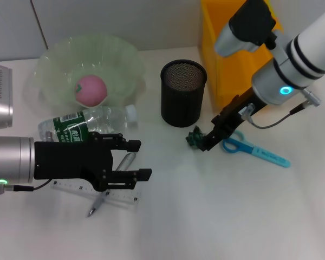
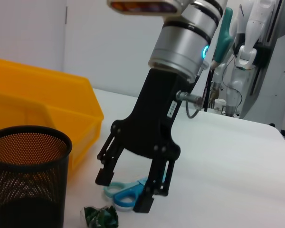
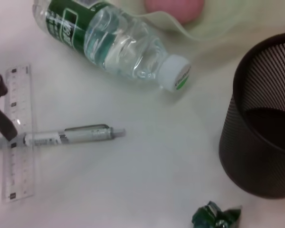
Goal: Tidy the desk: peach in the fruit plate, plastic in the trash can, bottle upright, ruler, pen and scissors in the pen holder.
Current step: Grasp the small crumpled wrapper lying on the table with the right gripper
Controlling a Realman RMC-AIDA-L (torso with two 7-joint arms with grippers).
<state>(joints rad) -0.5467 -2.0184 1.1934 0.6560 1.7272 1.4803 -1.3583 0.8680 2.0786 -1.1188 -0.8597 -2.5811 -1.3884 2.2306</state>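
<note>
A pink peach [image 1: 92, 89] lies in the green fruit plate [image 1: 119, 54]. The bottle [image 1: 89, 123] lies on its side by the plate. My left gripper [image 1: 141, 160] is open, low over the clear ruler [image 1: 76, 188] and the pen [image 1: 100, 201] that crosses it. A crumpled green plastic [image 1: 194, 137] lies in front of the black mesh pen holder [image 1: 183, 92]. My right gripper [image 2: 126, 190] hangs open just above the plastic [image 2: 100, 216] and the blue scissors [image 2: 126, 195], holding nothing. The yellow trash can [image 1: 219, 49] stands behind.
In the right wrist view the bottle [image 3: 109, 42], crossed pen [image 3: 71, 137] and ruler [image 3: 18, 133], pen holder [image 3: 261, 128] and plastic [image 3: 216, 216] lie apart on the white desk. A silver part of my left arm shows at the far left.
</note>
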